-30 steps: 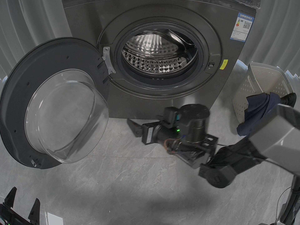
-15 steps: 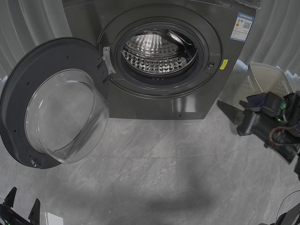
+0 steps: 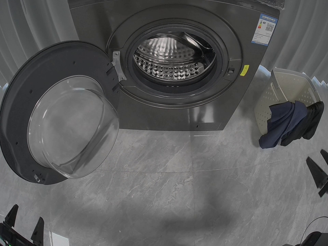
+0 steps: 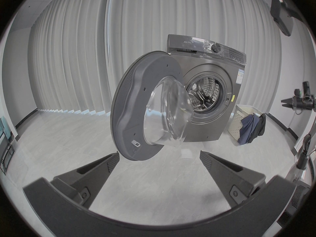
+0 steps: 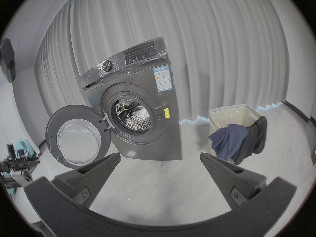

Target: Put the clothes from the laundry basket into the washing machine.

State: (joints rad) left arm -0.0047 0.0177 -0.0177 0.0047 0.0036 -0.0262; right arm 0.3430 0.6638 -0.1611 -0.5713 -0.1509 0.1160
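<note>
Both grippers are spread wide with nothing held. The left gripper point(image 4: 158, 154) is kept low, well apart from everything. The right gripper point(image 5: 158, 155) is held back, faced toward the washing machine point(image 3: 177, 62) and the laundry basket point(image 3: 285, 82) just beside it.

The clothes are draped over the basket's front rim: a blue garment point(image 3: 282, 122) and a black garment point(image 3: 305, 120), overlapped, with their ends hung down near the floor.

Heads up: if only one layer gets pinched, the other could easily be dragged off onto the floor. That light-looking basket could probably be tipped or slid by the pull too. A trailing end could also get snagged at the drum point(image 3: 174, 60) mouth.

The basket's inside can't really be made out, so more clothes may be hidden there. The right gripper is cut off at the head view's edge.
</note>
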